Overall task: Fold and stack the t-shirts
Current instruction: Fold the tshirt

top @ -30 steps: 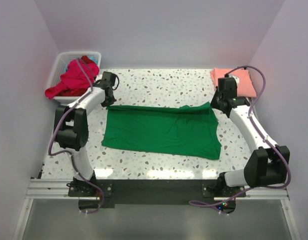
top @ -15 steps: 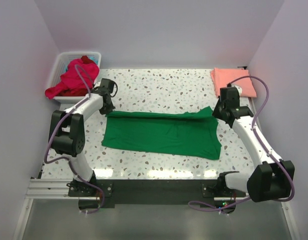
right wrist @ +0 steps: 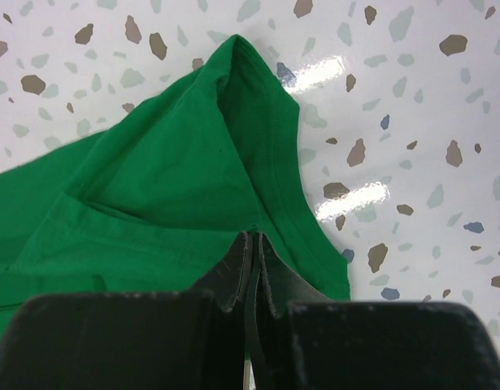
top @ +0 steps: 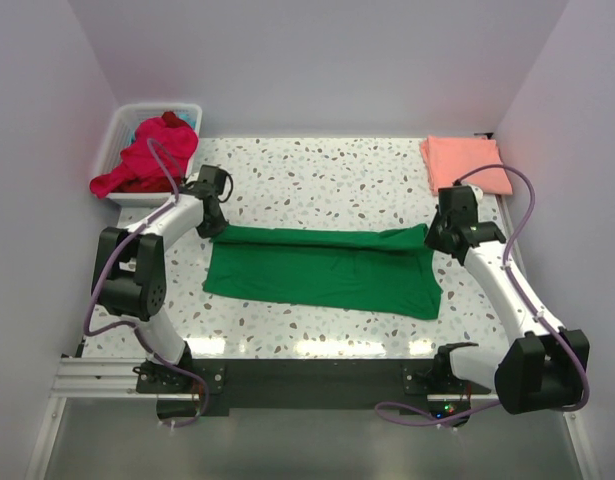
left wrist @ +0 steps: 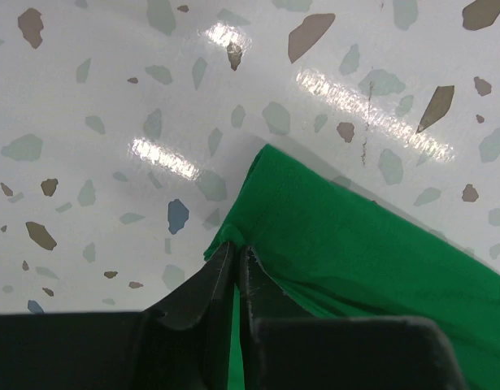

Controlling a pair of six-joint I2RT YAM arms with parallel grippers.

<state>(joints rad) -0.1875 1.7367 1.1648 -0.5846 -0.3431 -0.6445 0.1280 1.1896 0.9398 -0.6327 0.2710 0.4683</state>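
A bright green cotton t-shirt (top: 322,272) lies spread across the middle of the white speckled terrazzo surface (top: 317,180) in the top view, stretched wide from left to right. Its upper edge runs as a narrow raised fold between the two arms.

The left arm (top: 177,215) reaches to the shirt's upper left corner. In the left wrist view the left jaws are clenched on that corner of green cloth (left wrist: 355,252), which puckers at the fingertips (left wrist: 225,264). The right arm (top: 487,265) reaches to the upper right corner. In the right wrist view the right jaws are pressed together on a hemmed edge of the same shirt (right wrist: 168,187), and the cloth rises in a peak beyond them.

A salmon-pink folded t-shirt (top: 465,163) lies flat at the upper right of the surface, apart from the green one. At the upper left a white plastic basket (top: 177,105) holds a heap of red and magenta t-shirts (top: 142,162), one spilling over its near rim.
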